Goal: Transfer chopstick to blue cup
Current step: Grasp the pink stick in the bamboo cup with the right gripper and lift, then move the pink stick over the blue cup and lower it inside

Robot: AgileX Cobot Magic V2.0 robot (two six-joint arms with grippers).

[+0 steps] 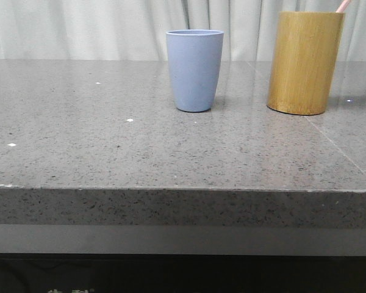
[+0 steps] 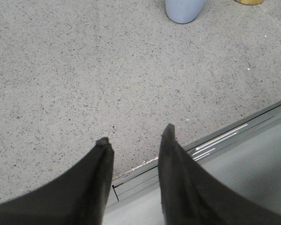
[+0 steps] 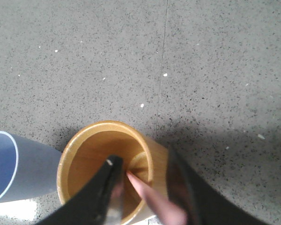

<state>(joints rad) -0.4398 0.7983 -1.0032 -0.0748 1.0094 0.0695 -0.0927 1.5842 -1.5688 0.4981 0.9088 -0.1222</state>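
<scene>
On the grey speckled stone table (image 1: 110, 152), the blue cup (image 1: 194, 70) is standing upright near the far middle, with the tan bamboo holder (image 1: 305, 62) standing to its right, close by but apart. A pale pink chopstick (image 1: 343, 5) is leaning inside the holder, its tip showing above the rim at the far right. Directly above the holder, the right gripper (image 3: 143, 171) is hanging with its jaws spread, the chopstick (image 3: 152, 199) lying between them; contact cannot be confirmed. Over the near table edge, the left gripper (image 2: 136, 140) is hovering with its fingers spread and holding nothing, well apart from the cup (image 2: 183, 10).
</scene>
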